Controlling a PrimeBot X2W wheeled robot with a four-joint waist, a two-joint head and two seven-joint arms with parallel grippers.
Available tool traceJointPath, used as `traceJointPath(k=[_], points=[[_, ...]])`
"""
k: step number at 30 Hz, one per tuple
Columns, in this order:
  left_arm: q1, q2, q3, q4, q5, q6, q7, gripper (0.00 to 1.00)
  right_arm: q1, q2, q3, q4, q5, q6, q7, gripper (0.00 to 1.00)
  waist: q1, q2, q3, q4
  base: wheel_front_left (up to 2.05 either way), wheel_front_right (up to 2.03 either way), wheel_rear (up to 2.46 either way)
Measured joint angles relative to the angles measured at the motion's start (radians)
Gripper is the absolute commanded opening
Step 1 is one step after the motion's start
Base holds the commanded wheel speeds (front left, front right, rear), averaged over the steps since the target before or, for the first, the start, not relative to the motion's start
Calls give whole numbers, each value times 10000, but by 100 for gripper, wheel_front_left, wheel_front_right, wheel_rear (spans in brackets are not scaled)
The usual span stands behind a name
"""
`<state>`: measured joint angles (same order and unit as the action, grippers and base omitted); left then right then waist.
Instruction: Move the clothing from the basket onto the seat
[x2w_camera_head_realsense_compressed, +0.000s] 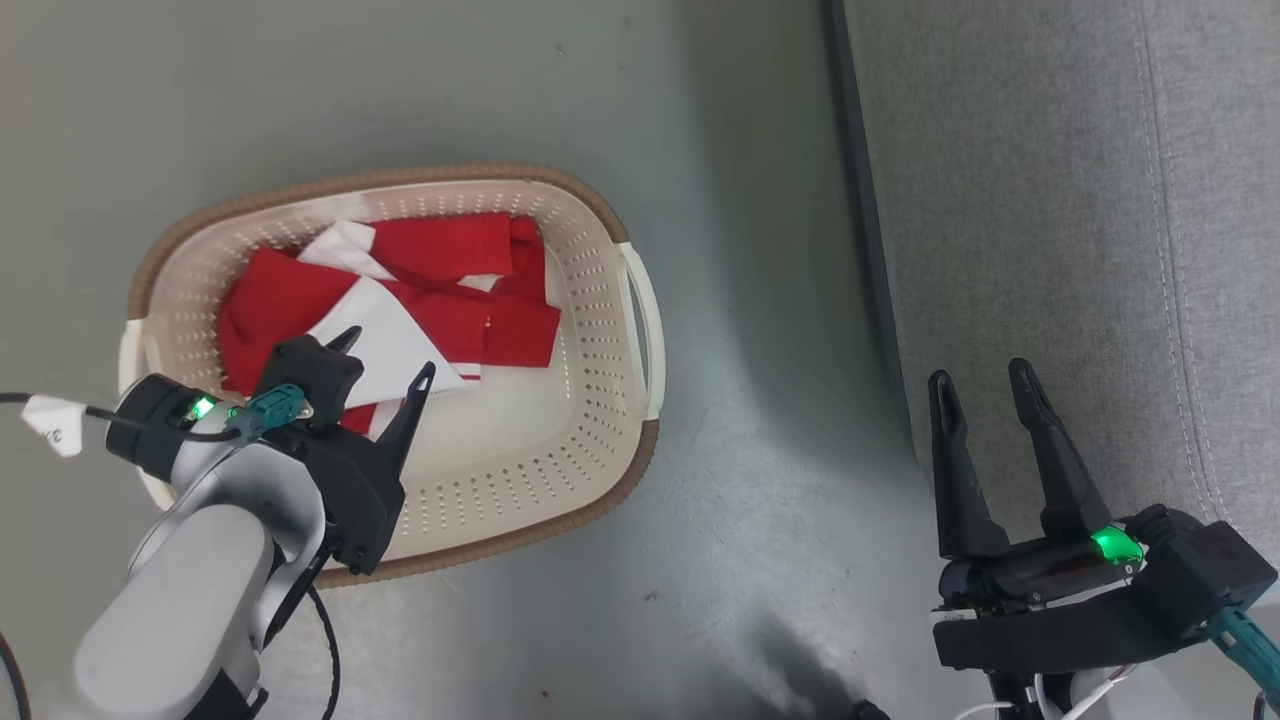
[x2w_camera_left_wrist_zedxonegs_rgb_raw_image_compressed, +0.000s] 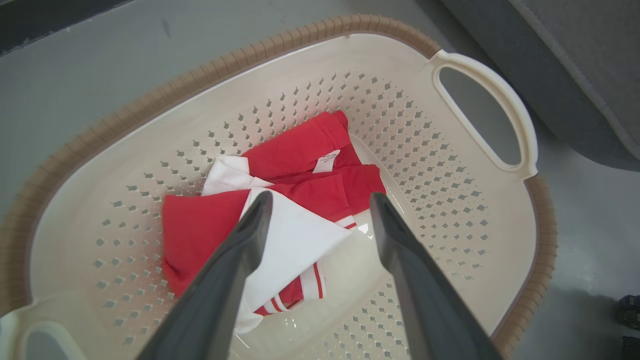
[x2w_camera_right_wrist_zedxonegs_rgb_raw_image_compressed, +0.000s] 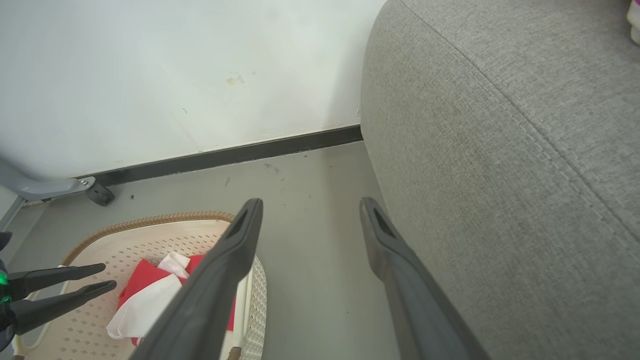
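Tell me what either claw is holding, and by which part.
Nothing is held. The left claw hangs open over the clothing in the basket; the right claw is open by the seat.

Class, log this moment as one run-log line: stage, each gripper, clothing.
stage: pre-grasp | left gripper: open, over clothing in basket | right gripper: open, empty, beside seat | clothing: not yet moved

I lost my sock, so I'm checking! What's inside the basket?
Red and white clothing lies crumpled in the basket, with bare holey plastic beside it. Anything under the clothing is covered, so I can't tell.
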<state>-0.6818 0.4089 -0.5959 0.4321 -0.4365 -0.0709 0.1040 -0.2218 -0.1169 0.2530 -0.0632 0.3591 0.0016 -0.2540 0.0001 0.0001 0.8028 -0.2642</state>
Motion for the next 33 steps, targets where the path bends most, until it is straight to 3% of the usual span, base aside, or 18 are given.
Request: traceJointPath(k=[16, 33], points=[[-1360, -144, -694, 2102, 675, -265, 721, 100, -349, 364, 40, -192, -468, 337, -29, 100, 0, 0, 1222, -720, 0, 0, 0], [-2230, -50, -1808, 3726, 1998, -349, 1051, 100, -255, 554, 86, -230, -619, 491, -29, 100, -1, -2, 1619, -1141, 0, 0, 0]])
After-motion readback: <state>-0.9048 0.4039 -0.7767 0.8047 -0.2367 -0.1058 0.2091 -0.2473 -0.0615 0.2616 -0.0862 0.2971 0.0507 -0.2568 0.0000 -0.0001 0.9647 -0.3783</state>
